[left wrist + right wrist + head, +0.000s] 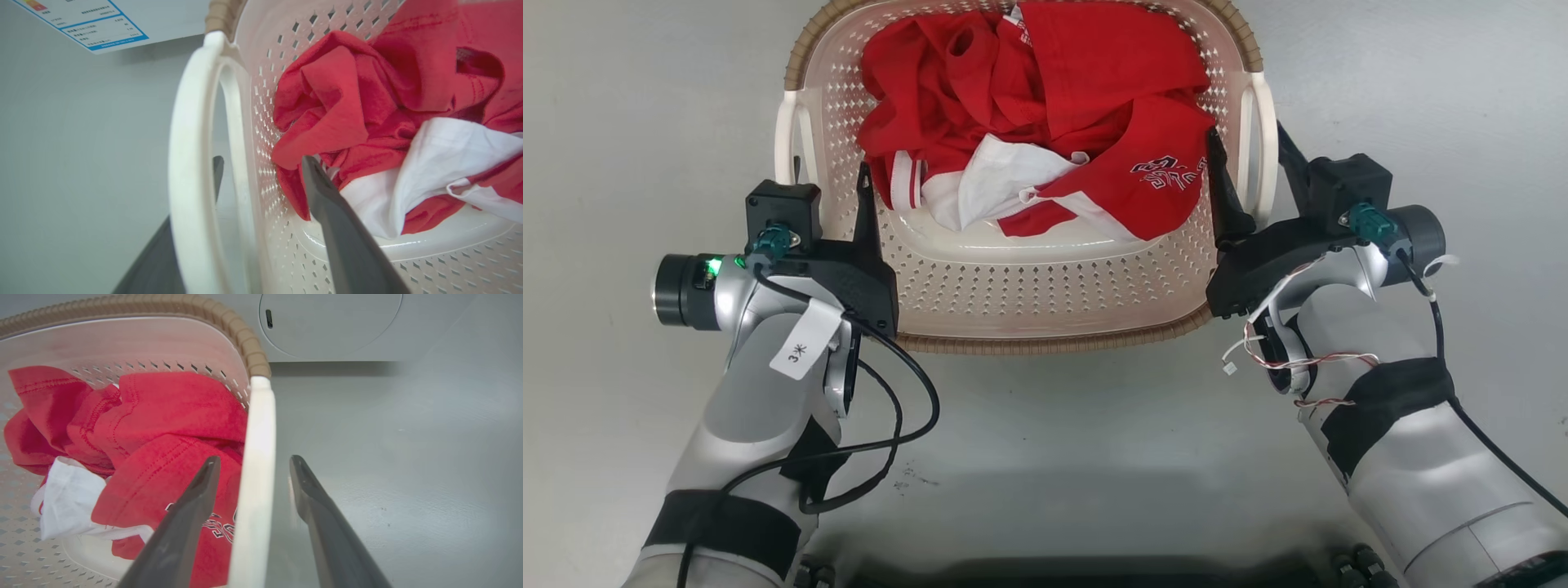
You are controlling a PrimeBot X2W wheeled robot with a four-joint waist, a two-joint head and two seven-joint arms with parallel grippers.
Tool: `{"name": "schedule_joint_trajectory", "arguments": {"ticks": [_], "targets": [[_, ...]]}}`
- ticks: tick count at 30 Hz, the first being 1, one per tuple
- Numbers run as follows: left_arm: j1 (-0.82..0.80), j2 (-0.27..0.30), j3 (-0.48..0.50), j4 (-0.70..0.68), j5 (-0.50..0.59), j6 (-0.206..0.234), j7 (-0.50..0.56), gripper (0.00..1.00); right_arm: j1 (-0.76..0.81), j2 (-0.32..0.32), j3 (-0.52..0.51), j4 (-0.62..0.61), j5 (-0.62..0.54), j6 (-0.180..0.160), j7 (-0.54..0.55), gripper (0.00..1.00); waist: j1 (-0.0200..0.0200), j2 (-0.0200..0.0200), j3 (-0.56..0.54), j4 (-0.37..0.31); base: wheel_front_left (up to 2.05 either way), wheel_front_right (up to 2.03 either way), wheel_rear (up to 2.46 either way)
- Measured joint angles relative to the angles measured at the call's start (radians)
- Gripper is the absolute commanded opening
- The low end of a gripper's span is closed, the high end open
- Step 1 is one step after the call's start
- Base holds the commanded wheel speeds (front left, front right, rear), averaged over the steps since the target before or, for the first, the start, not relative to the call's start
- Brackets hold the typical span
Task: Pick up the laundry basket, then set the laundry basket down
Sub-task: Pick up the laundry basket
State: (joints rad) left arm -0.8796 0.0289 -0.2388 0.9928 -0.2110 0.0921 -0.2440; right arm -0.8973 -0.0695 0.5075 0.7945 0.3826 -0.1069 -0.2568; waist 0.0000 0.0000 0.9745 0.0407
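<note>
Cream-pink perforated plastic laundry basket point(1045, 343) with a brown woven-look rim stands on the grey floor point(1045, 457) at upper centre of the head view, mouth up, white side handles point(1262, 139) toward frame left and right. Its far end is cropped, so the long axis is unclear. The left tool point(261, 163) and right tool point(255, 459) each straddle a handle, fingers narrowly parted and unclamped, seemingly for a level two-sided lift.

One laundry basket point(1045, 282), two white handles point(786, 135) on it; two grippers, left gripper point(261, 159) and right gripper point(255, 458), two fingers point(179, 531) each; one clothes heap point(1094, 82) inside the basket.
</note>
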Motion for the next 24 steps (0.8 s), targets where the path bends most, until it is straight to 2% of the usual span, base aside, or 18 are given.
{"name": "schedule_joint_trajectory", "arguments": {"ticks": [2, 3, 4, 6, 7, 8, 10, 11, 12, 13, 14, 15, 24], "targets": [[0.0, 0.0, -0.006, 0.006, -0.022, 0.0, 0.0, 1.0, -0.009, 0.0, 0.018, 0.011, 0.012, -0.001, 0.0, 0.8, 0.0, 0.0, -0.001, 0.001, 0.0, 0.0, 0.0], [-0.001, 0.0, -0.01, 0.008, -0.026, 0.0, 0.0, 1.0, -0.016, 0.0, 0.025, 0.015, 0.017, -0.003, 0.0, 0.8, 0.0, 0.0, -0.001, 0.001, 0.0, 0.0, 0.0], [-0.003, 0.0, -0.016, 0.011, -0.03, 0.0, 0.0, 0.91, -0.021, 0.0, 0.031, 0.016, 0.022, -0.004, 0.0, 0.75, 0.0, 0.0, -0.001, 0.001, 0.0, 0.0, 0.0], [-0.011, 0.0, -0.027, 0.021, -0.038, 0.0, 0.0, 0.63, -0.027, 0.0, 0.044, 0.021, 0.035, -0.008, 0.0, 0.65, 0.0, 0.0, -0.002, 0.002, 0.0, 0.0, 0.0], [-0.015, 0.0, -0.03, 0.025, -0.042, 0.001, 0.0, 0.63, -0.032, 0.0, 0.051, 0.022, 0.044, -0.008, 0.0, 0.65, 0.0, 0.0, -0.003, 0.002, 0.0, 0.0, 0.0], [-0.017, 0.0, -0.033, 0.027, -0.043, 0.001, 0.0, 0.5, -0.035, 0.0, 0.055, 0.024, 0.052, -0.009, 0.0, 0.6, 0.0, 0.0, -0.003, 0.002, 0.0, 0.0, 0.0], [-0.018, 0.006, -0.037, 0.035, -0.045, 0.004, -0.003, 0.38, -0.037, -0.003, 0.061, 0.031, 0.06, -0.014, 0.0, 0.48, 0.0, 0.0, -0.004, 0.002, 0.0, 0.0, 0.0], [-0.018, 0.008, -0.04, 0.038, -0.047, 0.004, -0.005, 0.22, -0.038, -0.005, 0.065, 0.037, 0.063, -0.016, 0.0, 0.42, 0.0, 0.0, -0.005, 0.002, 0.0, 0.0, 0.0], [-0.018, 0.01, -0.047, 0.04, -0.05, 0.004, -0.006, 0.0, -0.04, -0.007, 0.068, 0.046, 0.07, -0.016, 0.0, 0.36, 0.0, 0.0, -0.006, 0.002, 0.0, 0.0, 0.0], [-0.019, 0.011, -0.058, 0.044, -0.051, 0.004, -0.006, 0.0, -0.043, -0.008, 0.071, 0.053, 0.076, -0.017, 0.0, 0.25, 0.0, 0.0, -0.006, 0.002, 0.0, 0.0, 0.0], [-0.019, 0.012, -0.064, 0.048, -0.052, 0.004, -0.006, 0.0, -0.047, -0.01, 0.075, 0.06, 0.079, -0.021, 0.0, 0.03, 0.0, 0.0, -0.007, 0.002, 0.0, 0.0, 0.0], [-0.019, 0.01, -0.071, 0.054, -0.052, 0.004, -0.006, 0.0, -0.051, -0.009, 0.077, 0.066, 0.087, -0.025, -0.001, 0.0, 0.0, 0.0, -0.008, 0.002, 0.0, 0.0, 0.0], [-0.01, 0.01, -0.149, 0.072, -0.124, 0.009, -0.008, 0.0, -0.04, -0.014, 0.132, 0.134, 0.15, -0.026, 0.0, 0.0, 0.0, 0.0, -0.055, 0.001, 0.0, 0.0, 0.0]]}}
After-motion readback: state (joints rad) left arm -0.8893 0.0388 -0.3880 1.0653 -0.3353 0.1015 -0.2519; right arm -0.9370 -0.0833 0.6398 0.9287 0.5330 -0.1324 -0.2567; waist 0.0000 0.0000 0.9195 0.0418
